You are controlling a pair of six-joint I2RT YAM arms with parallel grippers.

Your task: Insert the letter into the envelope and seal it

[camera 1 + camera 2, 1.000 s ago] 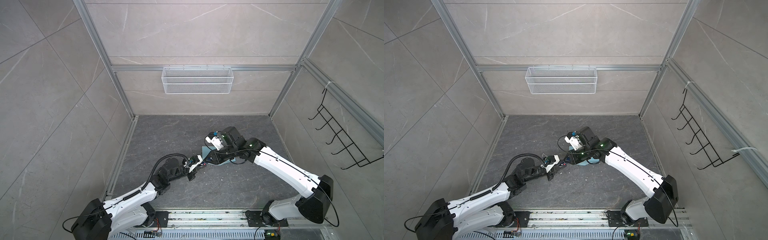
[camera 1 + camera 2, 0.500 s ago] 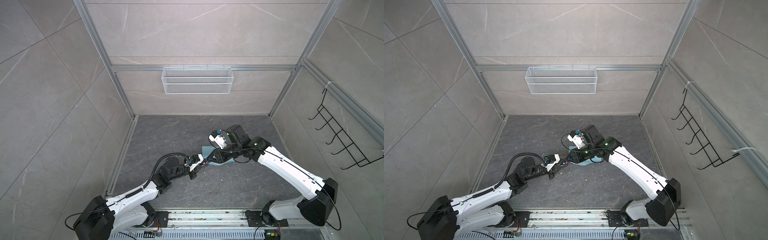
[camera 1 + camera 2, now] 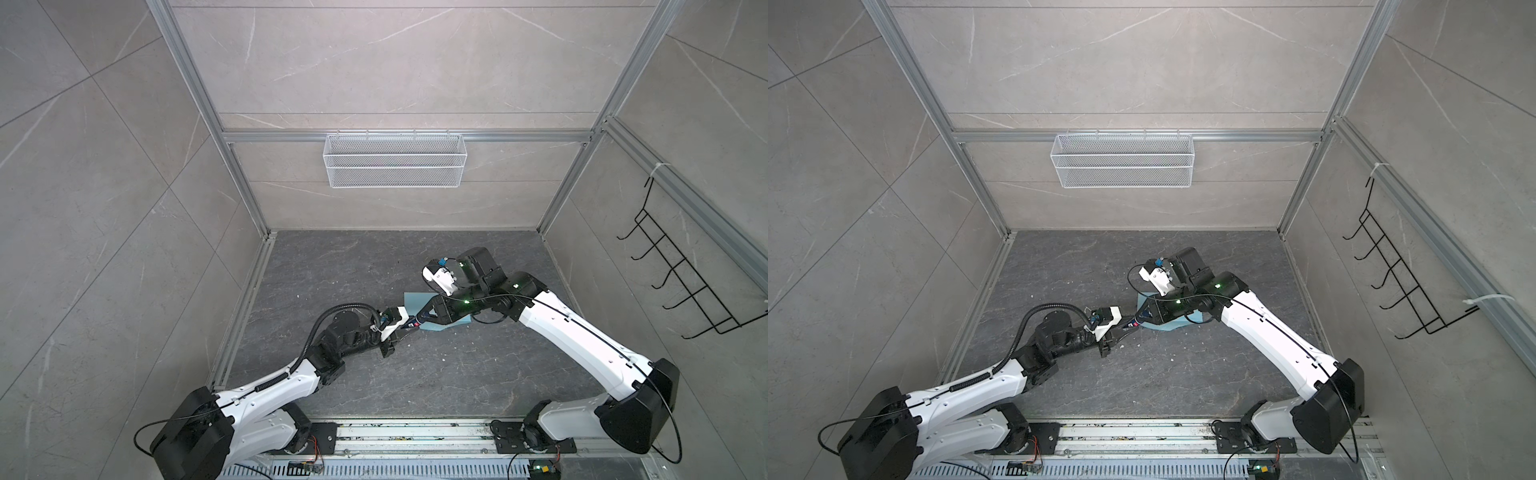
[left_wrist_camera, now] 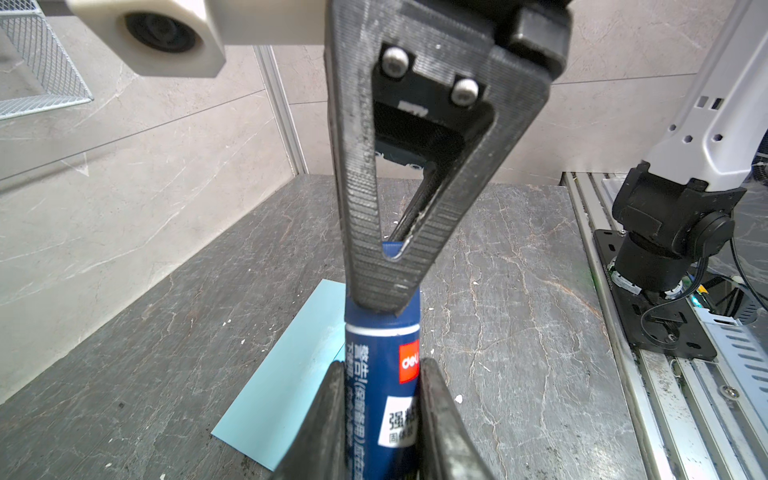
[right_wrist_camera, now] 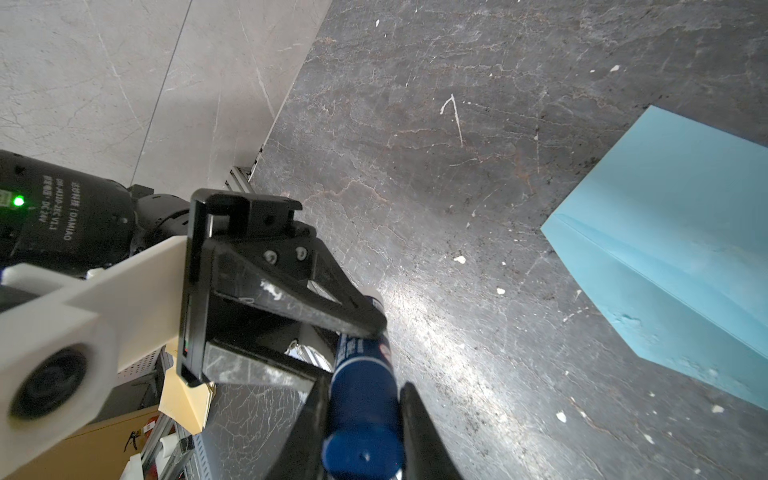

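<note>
right arm swung toward frame right, baring a corner of the envelope (image 3: 414,301), flat at centre of both top views. no letter in sight. left gripper (image 4: 382,388) and right gripper (image 5: 365,415) both stay clamped on the glue stick (image 4: 380,345); cap looks still on, so gluing hasn't started

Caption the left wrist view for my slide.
The left gripper and right gripper grip opposite ends of a blue glue stick; the envelope lies on the table.

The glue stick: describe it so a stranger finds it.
On the grey table, by the light blue envelope, the left gripper and right gripper meet. They clamp the glue stick: the only dark blue tube, with a red logo.
</note>
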